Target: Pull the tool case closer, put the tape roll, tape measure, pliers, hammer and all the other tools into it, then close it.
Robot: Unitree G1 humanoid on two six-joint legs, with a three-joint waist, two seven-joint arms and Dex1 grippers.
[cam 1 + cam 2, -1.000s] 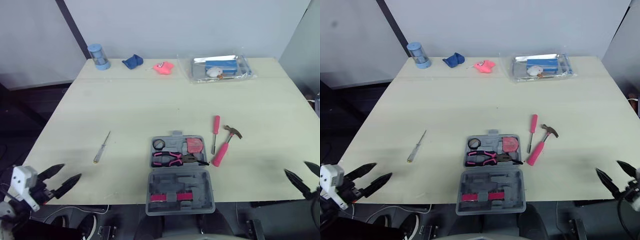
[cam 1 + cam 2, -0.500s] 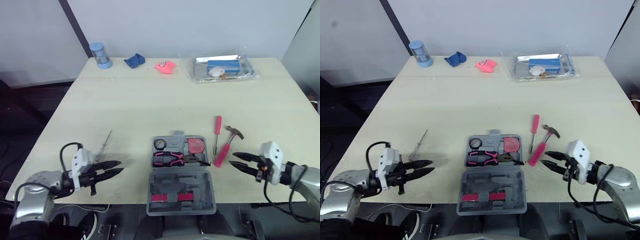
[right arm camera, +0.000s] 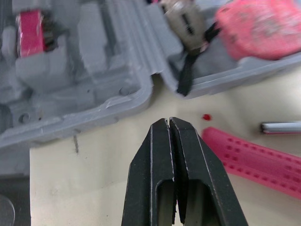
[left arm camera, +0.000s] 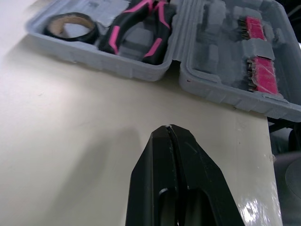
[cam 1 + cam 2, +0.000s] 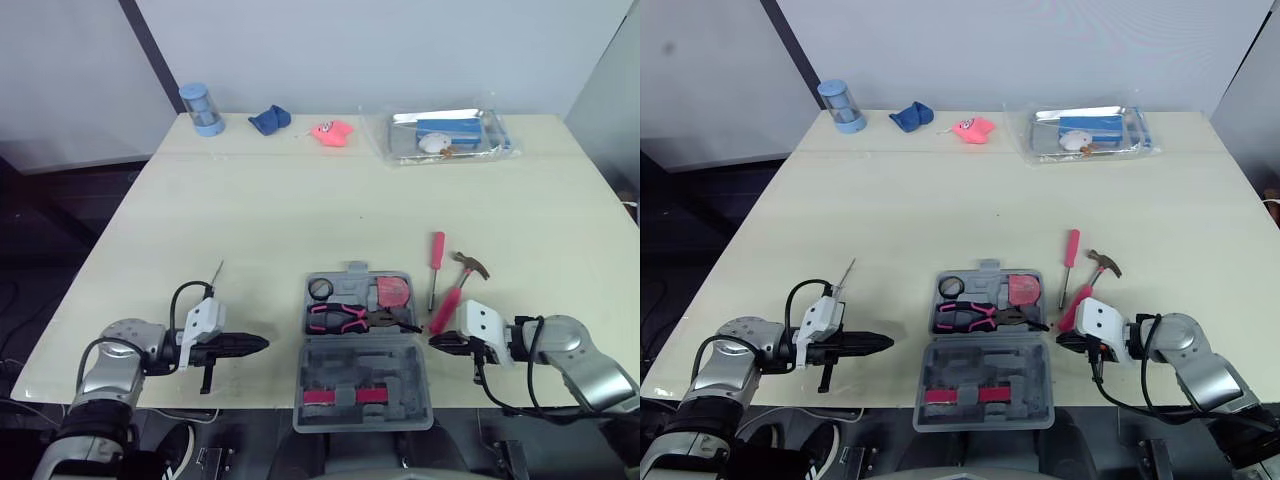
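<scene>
Whereas spread before, left gripper (image 5: 262, 343), right gripper (image 5: 433, 341) now pressed together, closer to tool case (image 5: 345, 362), apparently not touching.

Each arm has a rounded silver-grey forearm shell (image 5: 112, 362) and a white boxy wrist block (image 5: 203, 322). The left tool (image 5: 262, 343) and right tool (image 5: 434, 341) are black. Each has two glossy fingers (image 4: 197, 183) that taper to a blunt tip. Thin black cables (image 5: 176, 292) loop from the wrist blocks toward the forearms.
</scene>
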